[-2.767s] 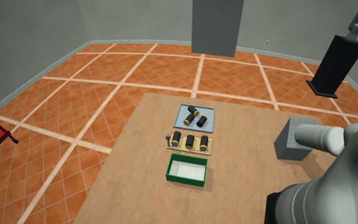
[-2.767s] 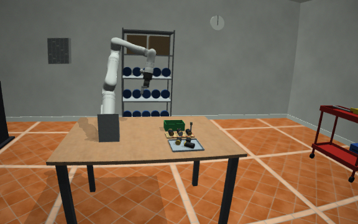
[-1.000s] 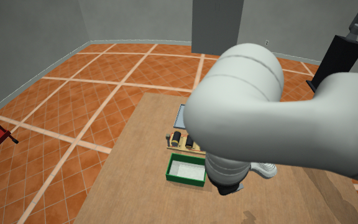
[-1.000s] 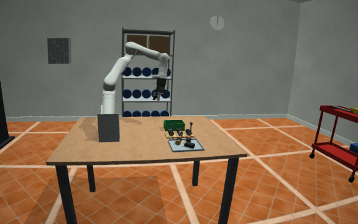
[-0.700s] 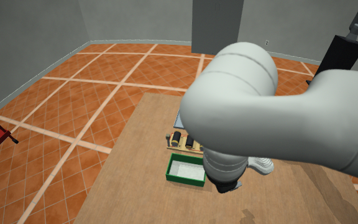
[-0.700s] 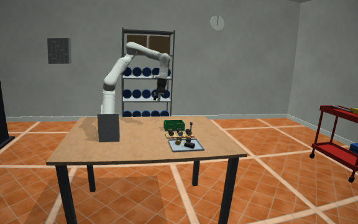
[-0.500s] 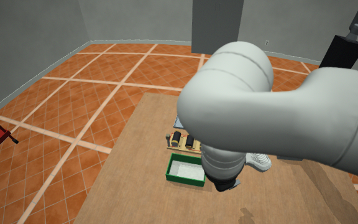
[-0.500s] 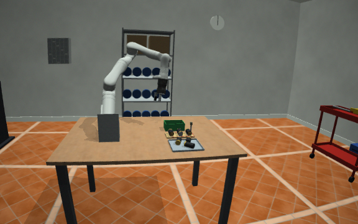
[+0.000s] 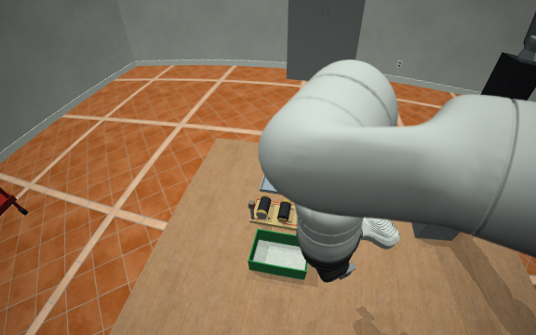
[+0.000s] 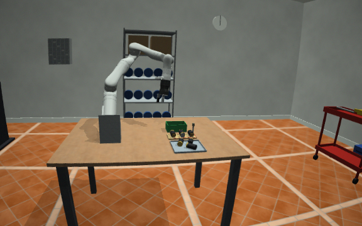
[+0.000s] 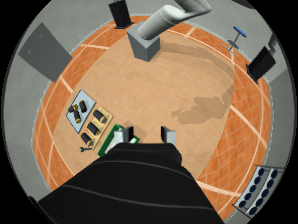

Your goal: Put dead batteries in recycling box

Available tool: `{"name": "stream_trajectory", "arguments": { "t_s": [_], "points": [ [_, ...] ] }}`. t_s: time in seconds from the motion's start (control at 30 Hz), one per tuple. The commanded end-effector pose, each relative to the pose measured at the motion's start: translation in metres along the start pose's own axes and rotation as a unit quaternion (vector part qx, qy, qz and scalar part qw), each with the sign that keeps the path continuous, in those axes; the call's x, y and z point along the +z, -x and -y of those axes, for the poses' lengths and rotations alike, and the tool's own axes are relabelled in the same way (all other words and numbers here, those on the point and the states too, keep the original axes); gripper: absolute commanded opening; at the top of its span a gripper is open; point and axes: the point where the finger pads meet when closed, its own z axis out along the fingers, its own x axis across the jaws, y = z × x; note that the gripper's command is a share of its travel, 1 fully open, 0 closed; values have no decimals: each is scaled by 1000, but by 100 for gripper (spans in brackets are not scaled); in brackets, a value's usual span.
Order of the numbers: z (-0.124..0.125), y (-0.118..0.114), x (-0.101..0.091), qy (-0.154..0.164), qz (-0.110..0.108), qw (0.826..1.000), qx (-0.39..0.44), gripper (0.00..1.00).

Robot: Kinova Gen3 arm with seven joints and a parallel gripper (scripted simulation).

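Observation:
My gripper (image 10: 161, 100) (image 11: 147, 132) (image 9: 342, 274) is open and empty. It hangs high above the table, over bare table beside the green recycling box (image 9: 254, 251) (image 10: 175, 126) (image 11: 109, 140). The box stands upright on the table, and what shows of its inside holds no battery. Beyond it lies the wooden battery holder (image 9: 273, 222) (image 10: 168, 137) (image 11: 93, 125) with three black batteries (image 10: 181, 134); the top view shows two of them (image 9: 263, 207) (image 9: 284, 210). A grey tray (image 9: 266, 186) (image 10: 176, 149) holds three more batteries (image 10: 191, 146). The bulb post (image 10: 193, 127) stands by the holder; I cannot tell whether it is lit.
A grey block (image 10: 109, 129) (image 11: 143, 46) stands on the wooden table (image 10: 137, 147) (image 9: 194, 288) by the arm's base. My arm (image 9: 389, 154) hides much of the table in the top view. A shelf stands behind and a red cart (image 10: 351, 138) at the right.

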Motion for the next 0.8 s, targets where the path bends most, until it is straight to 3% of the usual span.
{"name": "stream_trajectory", "arguments": {
  "t_s": [0.0, 0.77],
  "points": [
    [0, 5, 0, 0, 0, 1000, 1, 100],
    [-2, 18, 4, 4, -2, 1000, -25, 100]
  ]
}}
